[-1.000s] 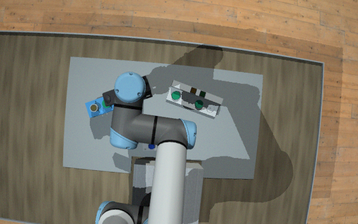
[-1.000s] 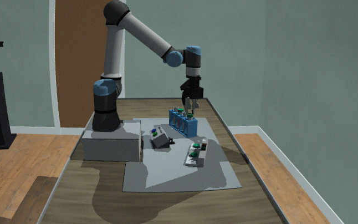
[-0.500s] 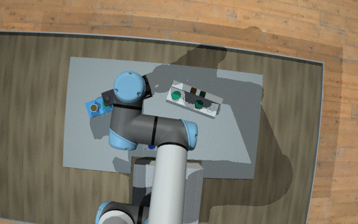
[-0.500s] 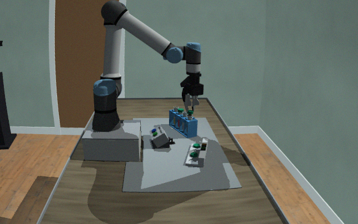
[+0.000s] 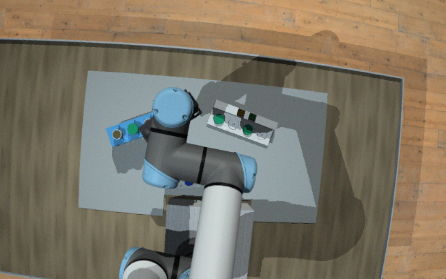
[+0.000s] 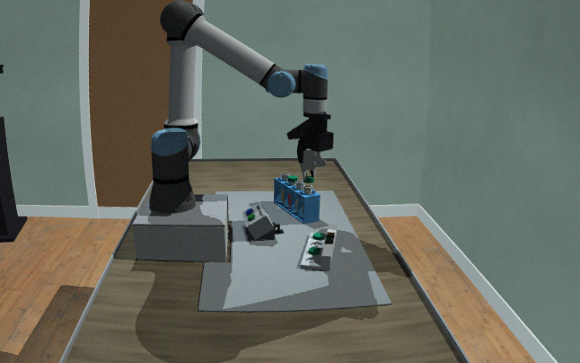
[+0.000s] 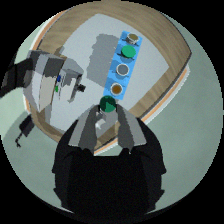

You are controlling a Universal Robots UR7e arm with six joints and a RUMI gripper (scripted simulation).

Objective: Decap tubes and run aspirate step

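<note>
- The gripper (image 7: 107, 107) was found clamped on a green cap (image 7: 107, 103), held just above the right-hand end of the decapping station (image 6: 303, 208); the jaws were pressed on the cap's sides, probably so that it could be carried level
- In the wrist view four tube mouths were seen along the decapping station; tube 4 (image 7: 116, 89), nearest the cap, was seen open, so the held cap was judged to be tube 4's own and already free of its thread
- The cap of tube 2 (image 5: 132, 128) was seen seated on its tube, second from the station's left end, as the task requires; tubes 1 and 3 were seen bare
- The cap tray (image 5: 269, 124) lay well apart from the station, to its right; green caps were seen in nests 1 and 3, each matching its tube; nest 4 (image 5: 261, 135), at the end farthest from the station, was seen unfilled and was judged the destination
- The key housing (image 6: 260, 227) stood near the station, towards the arm's base; CYCLE was judged not yet due
</note>
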